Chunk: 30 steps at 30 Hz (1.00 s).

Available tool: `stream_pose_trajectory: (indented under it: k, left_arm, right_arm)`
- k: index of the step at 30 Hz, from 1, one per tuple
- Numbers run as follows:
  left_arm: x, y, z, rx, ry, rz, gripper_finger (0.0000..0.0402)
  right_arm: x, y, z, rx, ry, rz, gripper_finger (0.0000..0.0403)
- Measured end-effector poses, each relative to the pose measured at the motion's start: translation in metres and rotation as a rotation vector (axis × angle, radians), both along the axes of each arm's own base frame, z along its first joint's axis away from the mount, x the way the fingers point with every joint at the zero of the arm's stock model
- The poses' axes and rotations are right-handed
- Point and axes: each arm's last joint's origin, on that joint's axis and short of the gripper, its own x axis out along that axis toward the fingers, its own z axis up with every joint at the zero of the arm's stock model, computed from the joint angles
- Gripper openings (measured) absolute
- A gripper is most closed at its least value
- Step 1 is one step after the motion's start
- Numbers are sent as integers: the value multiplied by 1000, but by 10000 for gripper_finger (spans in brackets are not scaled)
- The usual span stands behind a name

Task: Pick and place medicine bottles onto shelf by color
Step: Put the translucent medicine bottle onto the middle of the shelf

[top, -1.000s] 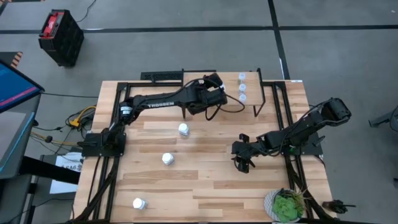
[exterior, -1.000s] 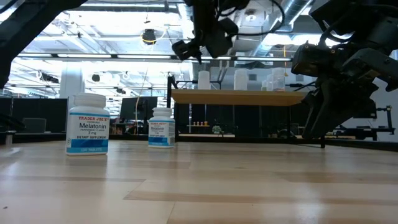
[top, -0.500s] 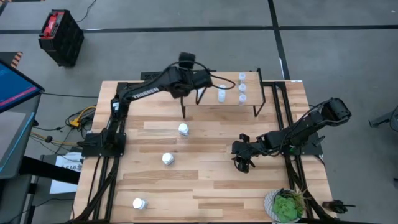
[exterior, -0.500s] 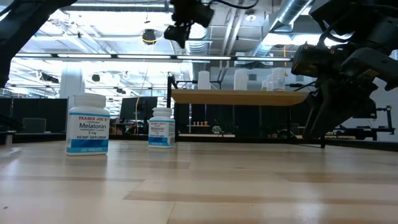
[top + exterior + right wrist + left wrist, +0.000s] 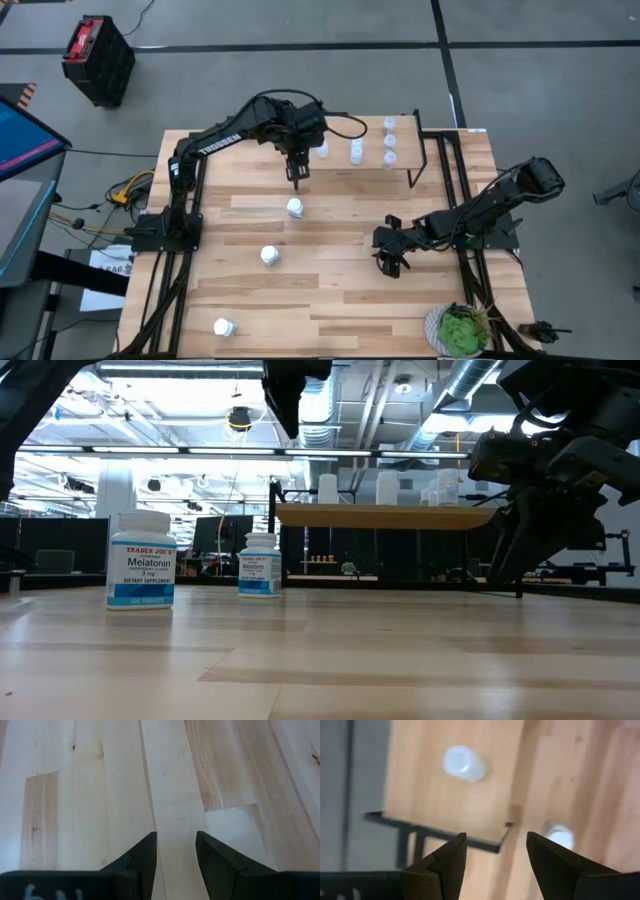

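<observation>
Hovering left gripper (image 5: pixel 298 178): above the shelf's (image 5: pixel 340 172) left front corner, fingers parted, holding nothing.
Right gripper (image 5: pixel 390 262): low over bare desk (image 5: pixel 330 290), fingers apart, empty.
Shelf bottles: five pale ones, nearest (image 5: pixel 322 150) just beside the left gripper.
Desk bottles: three white Melatonin bottles, closest (image 5: pixel 295 208) just below the left gripper, others (image 5: pixel 270 256) and (image 5: pixel 223 326) nearer the front-left.

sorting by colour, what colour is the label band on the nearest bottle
Blue band on the white melatonin bottle; clearest in the low view.
</observation>
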Motion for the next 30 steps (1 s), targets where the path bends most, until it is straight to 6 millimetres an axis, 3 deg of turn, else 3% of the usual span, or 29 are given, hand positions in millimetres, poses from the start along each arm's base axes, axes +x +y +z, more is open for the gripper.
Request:
stream_pose_trajectory:
  k: [4, 11, 20, 30]
  left_arm:
    - [5, 6, -7, -47, -32, -5, 194]
    - [15, 25, -38, -6, -15, 46, 194]
    - [28, 30, -65, 14, -44, 17, 194]
    - [39, 43, -68, 88, -162, 12, 194]
  right_arm:
    - [0, 0, 0, 1, 0, -1, 159]
    - [0, 0, 0, 2, -2, -1, 159]
    - [0, 0, 0, 1, 0, -1, 159]
    - [0, 0, 0, 0, 0, 0, 159]
